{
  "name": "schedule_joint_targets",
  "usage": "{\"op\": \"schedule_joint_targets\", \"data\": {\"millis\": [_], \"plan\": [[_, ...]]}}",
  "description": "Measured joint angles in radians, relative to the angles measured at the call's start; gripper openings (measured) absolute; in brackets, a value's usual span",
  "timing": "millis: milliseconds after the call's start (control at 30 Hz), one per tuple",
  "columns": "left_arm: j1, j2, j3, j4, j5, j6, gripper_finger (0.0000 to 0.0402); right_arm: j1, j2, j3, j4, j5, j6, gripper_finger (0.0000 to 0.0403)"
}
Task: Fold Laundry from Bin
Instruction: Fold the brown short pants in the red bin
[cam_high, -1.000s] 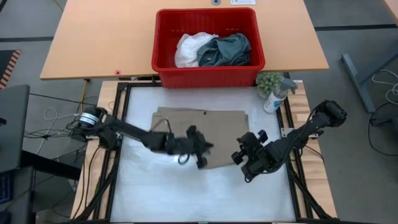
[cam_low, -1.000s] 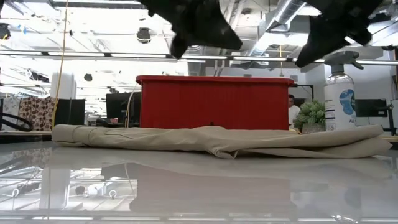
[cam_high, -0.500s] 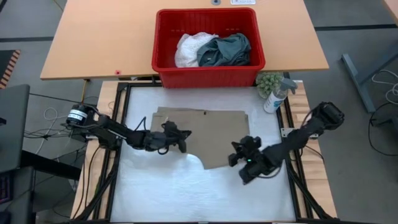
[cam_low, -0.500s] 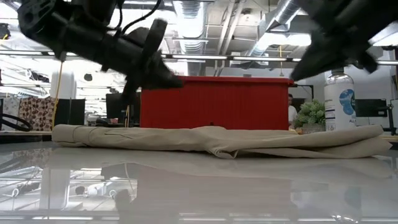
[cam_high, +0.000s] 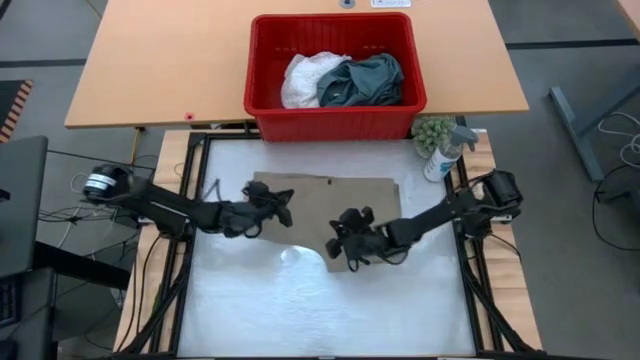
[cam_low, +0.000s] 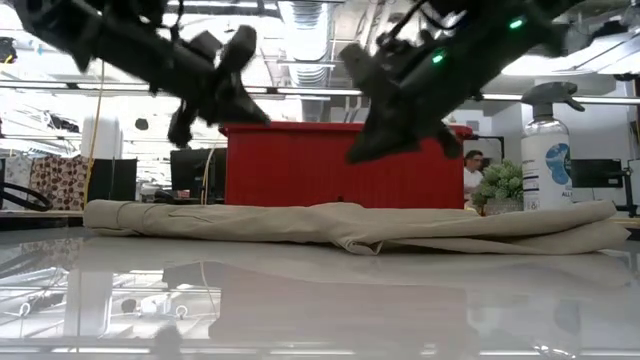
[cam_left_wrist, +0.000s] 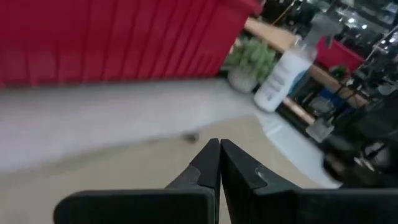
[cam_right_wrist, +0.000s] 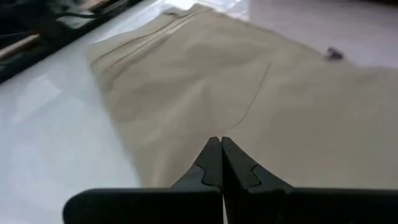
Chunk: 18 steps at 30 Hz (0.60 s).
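I see two slim arms, dark all over, built of narrow links joined by bulkier rounded joints. The left arm carries a pale round disc at its base joint, and thin dark cables loop beside it. The right arm shows small green lights near its wrist in the low view. Each wrist camera shows two dark, tapered fingers on a flat black crossbar.

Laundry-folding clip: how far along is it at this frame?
Done: the beige garment is out of the red bin, lying flat and partly folded on the white mat. In hand: nothing; left gripper and right gripper hang shut above it. Left: the white garment and teal garment remain in the bin.
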Motion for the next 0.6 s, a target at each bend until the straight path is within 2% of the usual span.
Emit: {"op": "schedule_joint_targets", "data": {"millis": [100,200,300,500,600], "plan": [[0.006,-0.117,0.000,-0.109,0.009,0.045,0.0000,-0.041,0.042,0.053,0.001,-0.058,-0.097,0.0016],[0.008,-0.227,0.000,-0.264,0.068,0.050,0.0000,-0.082,0.095,0.124,0.004,-0.136,-0.224,0.0016],[0.008,-0.302,0.000,-0.400,0.107,0.046,0.0000,-0.118,0.154,0.189,-0.004,-0.154,-0.285,0.0016],[-0.008,-0.439,-0.001,-0.558,0.095,0.046,0.0000,-0.176,0.242,0.304,-0.005,-0.216,-0.394,0.0016],[-0.007,-0.513,0.000,-0.669,0.084,0.015,0.0000,-0.194,0.284,0.332,-0.030,-0.235,-0.400,0.0016]]}}
